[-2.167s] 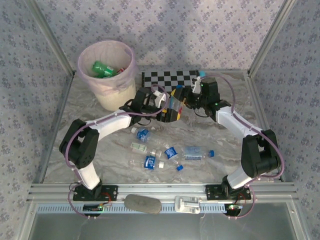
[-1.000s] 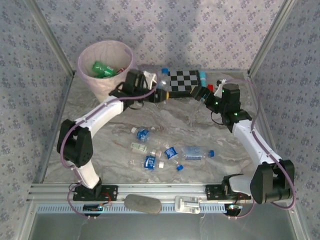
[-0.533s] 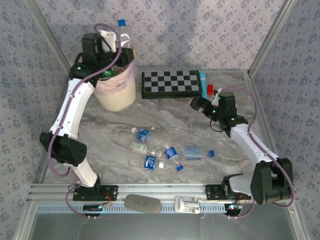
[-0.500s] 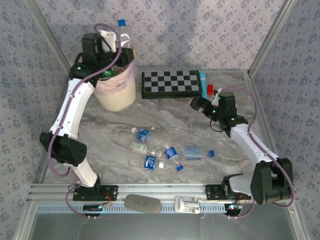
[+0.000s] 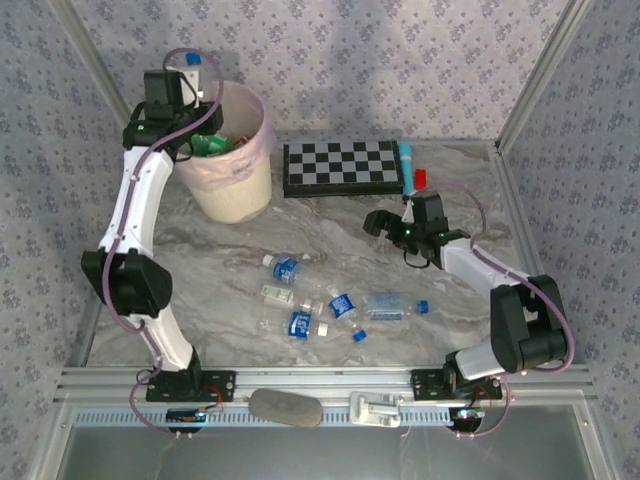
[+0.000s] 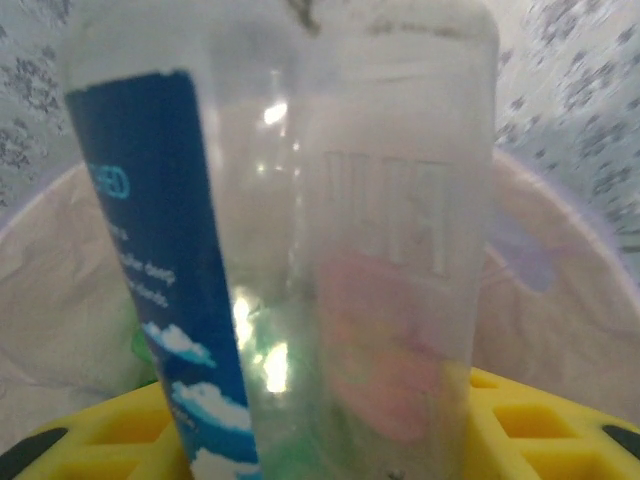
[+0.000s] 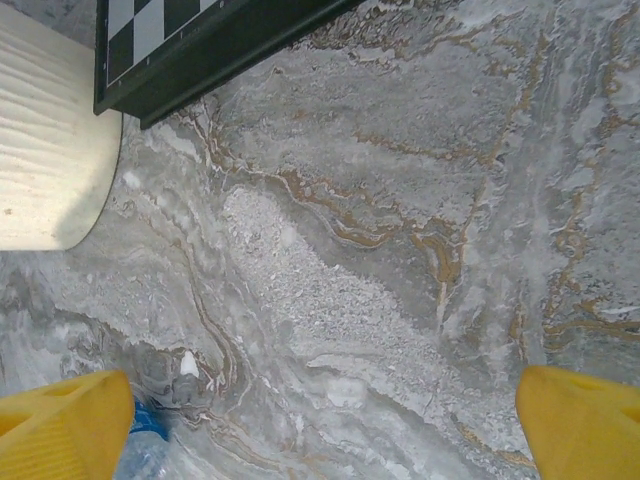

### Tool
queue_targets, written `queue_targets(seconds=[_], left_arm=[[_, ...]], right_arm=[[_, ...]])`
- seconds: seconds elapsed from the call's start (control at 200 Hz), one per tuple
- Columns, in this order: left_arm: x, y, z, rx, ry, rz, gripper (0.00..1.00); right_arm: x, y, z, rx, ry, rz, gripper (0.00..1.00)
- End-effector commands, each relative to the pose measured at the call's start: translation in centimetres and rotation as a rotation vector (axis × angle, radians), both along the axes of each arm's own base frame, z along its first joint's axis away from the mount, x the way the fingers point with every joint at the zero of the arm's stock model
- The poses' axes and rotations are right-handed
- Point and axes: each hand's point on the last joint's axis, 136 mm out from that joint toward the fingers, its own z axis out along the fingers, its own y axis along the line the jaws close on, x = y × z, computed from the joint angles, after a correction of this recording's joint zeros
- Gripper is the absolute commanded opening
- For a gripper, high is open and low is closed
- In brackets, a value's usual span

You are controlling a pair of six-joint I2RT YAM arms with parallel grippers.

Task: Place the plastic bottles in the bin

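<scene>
Left end effector clamps a clear bottle, bin beneath: apparently poised for release. Right end effector gapes wide, table below.

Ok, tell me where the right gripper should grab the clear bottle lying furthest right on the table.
Take the bottle around its labelled middle, coming straight down from above. It lies on its side, lengthwise left to right in the top view, so closing across its narrow width should probably hold best.

My right gripper with yellow fingertips spread wide, marble table below, bin left, checkerboard far, blue-labelled bottle near-left
</scene>
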Motion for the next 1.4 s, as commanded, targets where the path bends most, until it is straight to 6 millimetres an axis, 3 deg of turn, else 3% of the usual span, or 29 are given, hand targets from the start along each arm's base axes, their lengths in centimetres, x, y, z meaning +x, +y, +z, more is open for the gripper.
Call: queue_targets(seconds=[0.0,0.14,0.275,0.395,0.68,0.76,0.78,1.009,1.214,1.399], left_arm=[[0.4,0.9,-2.9,0.078,0.082,0.014,0.51],[0.7,0.9,-4.7,0.085,0.134,0.014,0.53],[0.7,0.9,-5.1,0.085,0.147,0.016,0.57],[0.5,1.0,-4.8,0.081,0.143,0.022,0.7],[-1.1,0.7,-1.6,0.015,0.073,0.03,1.0],[-2.1,0.1,-0.5,-0.035,0.048,0.017,1.0],[-2.1,-0.1,0.7,-0.053,0.007,0.012,1.0],[-6.1,-3.4,2.7,-0.234,-0.104,-0.059,1.0],[-9.9,-9.7,0.0,-0.3,-0.165,-0.176,1.0],[-12.4,-12.7,-5.4,-0.407,-0.071,-0.199,1.0]], right_arm=[[1.0,0.6,1.8,-0.009,-0.049,0.013,1.0],[0.8,0.7,1.8,-0.017,-0.043,0.016,1.0],[0.7,0.7,1.7,-0.023,-0.04,0.018,1.0],[0.6,1.0,1.8,-0.023,-0.044,0.026,1.0],[0.1,2.9,2.4,-0.065,-0.063,0.117,1.0],[-0.4,3.7,2.2,-0.106,-0.058,0.156,1.0],[-0.5,3.9,2.2,-0.118,-0.058,0.169,1.0],[-3.7,7.9,2.5,-0.177,-0.06,0.367,0.96],[-7.9,11.1,2.2,-0.215,0.016,0.527,0.89],[-11.3,12.7,1.5,-0.325,0.049,0.616,0.87]])
